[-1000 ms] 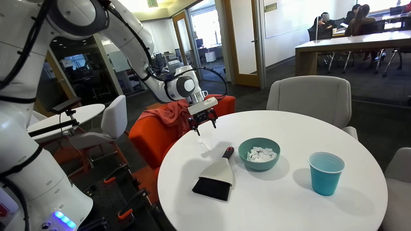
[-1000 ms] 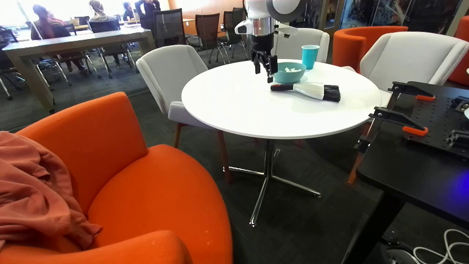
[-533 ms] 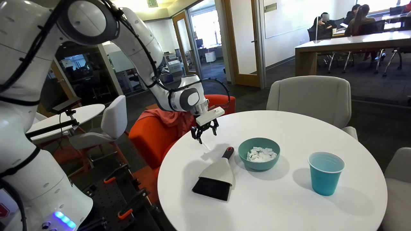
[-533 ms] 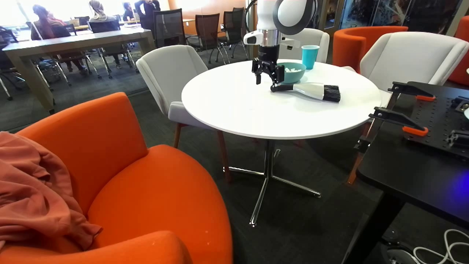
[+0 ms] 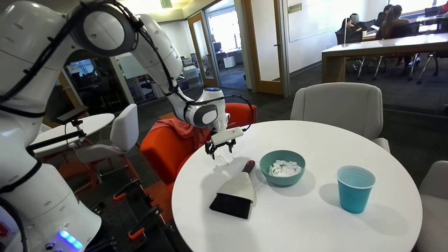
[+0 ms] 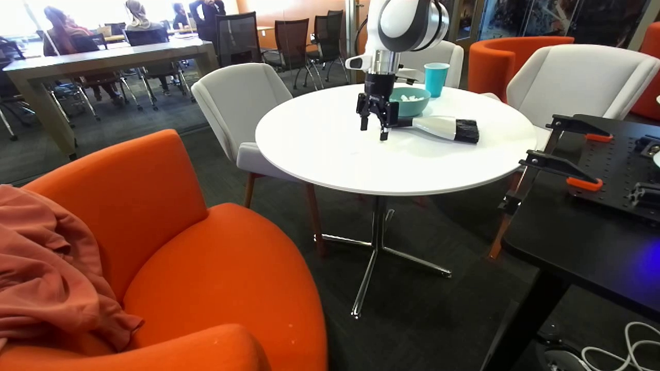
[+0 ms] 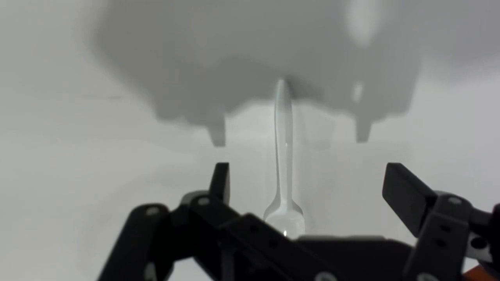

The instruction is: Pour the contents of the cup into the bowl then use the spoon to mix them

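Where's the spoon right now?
In the wrist view, the spoon lies on the table, seen between the fingers of the open pincer; in an exterior view, left of the brush handle.

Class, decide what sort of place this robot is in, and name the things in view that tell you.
Probably an office or similar shared workspace, not a home: the exterior views show a green exit sign, mesh-backed chairs, and people seated beyond a long table.

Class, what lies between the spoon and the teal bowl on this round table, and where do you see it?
In an exterior view, the black handle of the brush lies between the spoon and the teal bowl.
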Robot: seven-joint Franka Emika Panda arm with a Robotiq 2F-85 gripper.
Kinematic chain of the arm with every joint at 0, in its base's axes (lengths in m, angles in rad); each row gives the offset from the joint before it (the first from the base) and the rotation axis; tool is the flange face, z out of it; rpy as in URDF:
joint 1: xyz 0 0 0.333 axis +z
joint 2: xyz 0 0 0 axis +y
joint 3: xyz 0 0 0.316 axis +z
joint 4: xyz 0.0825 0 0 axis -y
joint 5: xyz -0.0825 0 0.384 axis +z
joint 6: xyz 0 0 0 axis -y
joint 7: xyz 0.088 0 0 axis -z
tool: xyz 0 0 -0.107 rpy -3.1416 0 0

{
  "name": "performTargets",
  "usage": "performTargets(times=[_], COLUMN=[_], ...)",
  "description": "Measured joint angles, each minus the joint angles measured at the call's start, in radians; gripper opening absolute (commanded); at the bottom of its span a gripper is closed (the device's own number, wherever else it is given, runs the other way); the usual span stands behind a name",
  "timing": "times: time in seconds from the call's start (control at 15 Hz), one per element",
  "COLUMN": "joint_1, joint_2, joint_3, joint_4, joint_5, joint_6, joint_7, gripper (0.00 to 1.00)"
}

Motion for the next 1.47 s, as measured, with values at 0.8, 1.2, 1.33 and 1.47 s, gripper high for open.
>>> performTargets(times=[0.8, 1.2, 1.33, 1.47], joint_1=[0.153, 0.167, 0.167, 0.167], joint_2=[0.017, 0.059, 0.061, 0.062], joint_3=[-0.136, -0.150, -0.152, -0.154], joint_4=[0.042, 0.076, 0.089, 0.095], joint_5=[-0.017, -0.022, -0.023, -0.023], joint_6=[-0.001, -0.002, -0.002, -0.002], joint_7=[0.133, 0.134, 0.134, 0.134], gripper=[0.70, 0.31, 0.14, 0.04])
